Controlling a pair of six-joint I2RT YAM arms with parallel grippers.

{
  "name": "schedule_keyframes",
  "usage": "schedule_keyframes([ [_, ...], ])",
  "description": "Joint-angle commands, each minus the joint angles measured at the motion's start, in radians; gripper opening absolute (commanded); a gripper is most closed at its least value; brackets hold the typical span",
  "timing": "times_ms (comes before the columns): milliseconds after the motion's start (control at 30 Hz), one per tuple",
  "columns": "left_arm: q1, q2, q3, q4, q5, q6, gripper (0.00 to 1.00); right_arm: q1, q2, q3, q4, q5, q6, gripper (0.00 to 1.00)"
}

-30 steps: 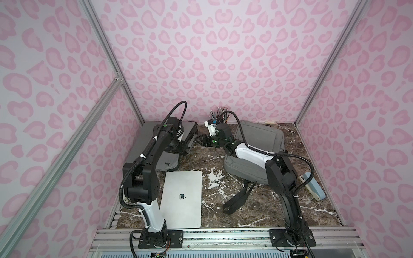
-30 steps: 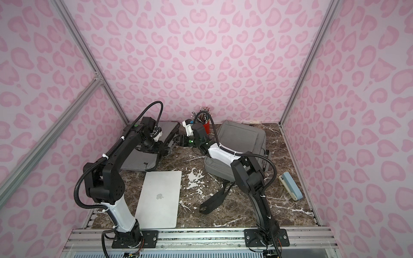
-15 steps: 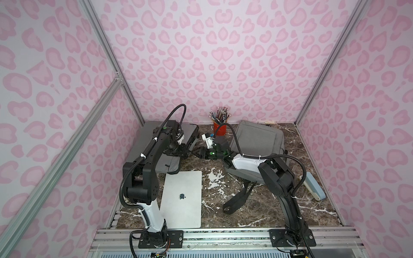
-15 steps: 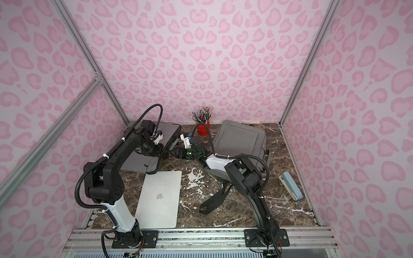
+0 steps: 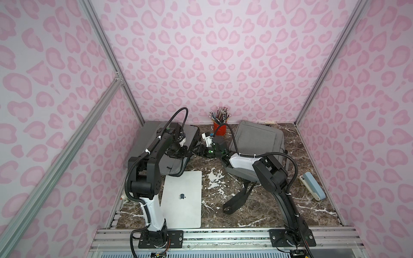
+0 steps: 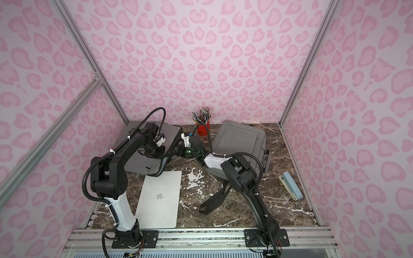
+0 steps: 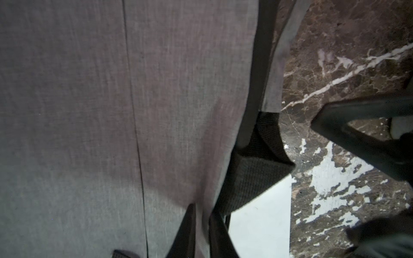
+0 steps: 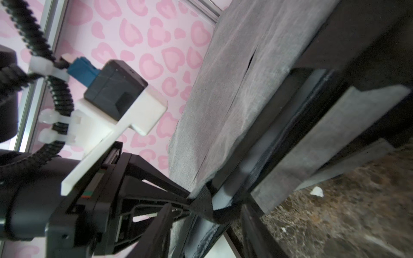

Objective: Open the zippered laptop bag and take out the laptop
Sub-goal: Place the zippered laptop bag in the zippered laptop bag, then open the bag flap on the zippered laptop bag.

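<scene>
The grey laptop bag [image 5: 154,143] lies flat at the back left, its zippered edge gaping towards the middle. The silver laptop [image 5: 182,198] lies outside it on the table, near the front. My left gripper [image 5: 178,153] hangs over the bag's right part. In the left wrist view its fingers [image 7: 190,225] stand almost together with a ridge of the bag's grey fabric [image 7: 89,111] between them. My right gripper [image 5: 196,152] lies low at the bag's open corner. Its jaws are open, and the bag's black corner tab [image 8: 201,207] sits just beyond the fingertips.
A grey backpack [image 5: 259,140] lies at the back right, its black strap [image 5: 237,198] trailing forward. A red pencil cup [image 5: 220,130] stands against the back wall. A pale blue oblong object [image 5: 312,185] lies by the right wall. Pink walls close in three sides.
My right gripper has come down at the bag's open corner. The left gripper has stayed over the bag.
</scene>
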State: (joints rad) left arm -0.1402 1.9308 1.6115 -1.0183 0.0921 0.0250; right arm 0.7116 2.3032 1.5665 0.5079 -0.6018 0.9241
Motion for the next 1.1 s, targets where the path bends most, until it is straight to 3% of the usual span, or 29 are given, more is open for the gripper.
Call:
schedule_keyframes([
  [0,-0.008,0.014,0.020,0.011,-0.042,0.007,0.15,-0.004,-0.009,-0.029,0.037,0.005,-0.008,0.51],
  [100,-0.012,0.022,0.025,0.008,-0.062,0.012,0.14,-0.005,-0.048,-0.062,0.050,0.001,-0.002,0.51],
  [267,-0.013,0.024,0.032,0.002,-0.034,0.018,0.02,-0.006,-0.080,-0.109,0.077,-0.013,0.013,0.51],
  [467,-0.012,0.000,0.082,-0.014,-0.041,0.008,0.02,0.004,-0.116,-0.165,0.134,-0.035,0.062,0.51],
  [700,-0.009,-0.069,0.153,-0.032,-0.060,0.015,0.02,0.033,-0.122,-0.230,0.225,-0.031,0.209,0.48],
  [1067,0.002,-0.152,0.168,-0.007,-0.025,0.000,0.02,0.070,0.080,0.003,0.236,-0.032,0.320,0.39],
])
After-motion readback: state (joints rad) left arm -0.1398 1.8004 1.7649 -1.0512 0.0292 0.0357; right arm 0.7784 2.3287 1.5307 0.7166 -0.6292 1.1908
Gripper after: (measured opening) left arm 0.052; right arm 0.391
